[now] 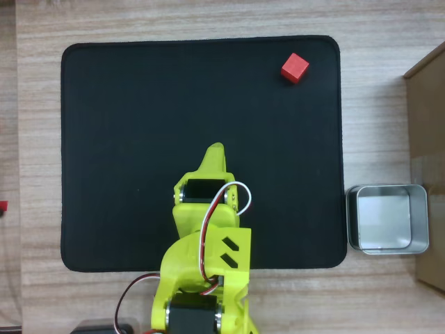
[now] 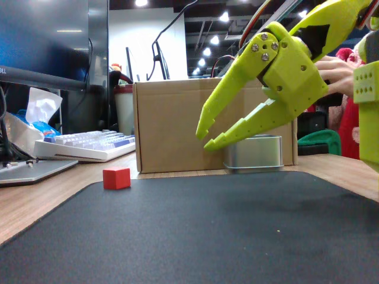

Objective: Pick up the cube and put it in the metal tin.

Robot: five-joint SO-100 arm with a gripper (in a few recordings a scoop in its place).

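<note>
A lime-green plastic two-finger gripper (image 2: 206, 135) hangs above a black rectangular mat with rounded corners (image 1: 125, 153), its fingers shut and holding nothing, seen in the fixed view with the tips pointing down and to the left. The overhead view shows the same gripper (image 1: 215, 152) from above as a single pointed tip over the near middle of the mat, so whether the fingers are shut cannot be told there; red, white and black wires loop over the arm's joints.

In the overhead view the small bright-red cube (image 1: 295, 68) rests on the mat at its far right corner, well apart from the gripper. In the fixed view the cube (image 2: 116, 178) sits at the mat's far left edge, upright on one face.

The shallow silvery metal tin with rounded corners (image 1: 387, 245) stands off the mat on the pale wood-grain table (image 1: 208, 21), just beside the mat's near right edge in the overhead view, its shiny inside bare. The fixed view shows only its side wall (image 2: 253, 157), partly behind the lower finger, standing against a brown cardboard box (image 2: 172, 124).

Farther back in the fixed view lie a white keyboard (image 2: 83, 145) and a dark monitor (image 2: 47, 41). The only writing that can be read is "DELL" on the monitor.
</note>
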